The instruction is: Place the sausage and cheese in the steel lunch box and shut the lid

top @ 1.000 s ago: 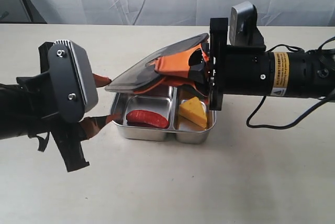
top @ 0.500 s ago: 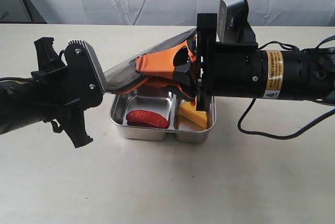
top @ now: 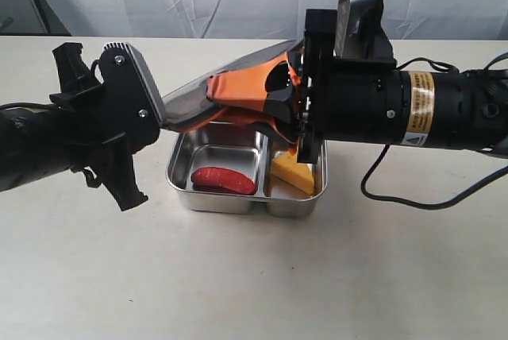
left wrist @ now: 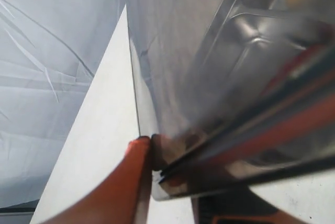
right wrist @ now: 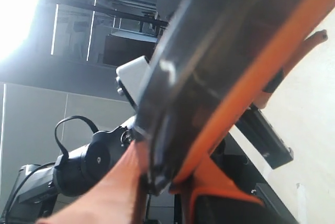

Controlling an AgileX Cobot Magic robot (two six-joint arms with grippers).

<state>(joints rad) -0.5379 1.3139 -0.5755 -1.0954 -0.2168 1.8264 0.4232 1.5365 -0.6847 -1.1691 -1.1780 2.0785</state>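
**A:** Exterior view: where was the lid?

**B:** Tilted above the steel lunch box, with the right gripper and left gripper each clamped on an end. The sausage and the cheese lay in separate compartments.

Lid: smoky and blurred, fills most of the view.
Left gripper: orange fingers clamp the lid's corner.
Steel lunch box: seen dimly through the lid.
Counter: pale strip.
Cloth: creased white backdrop.
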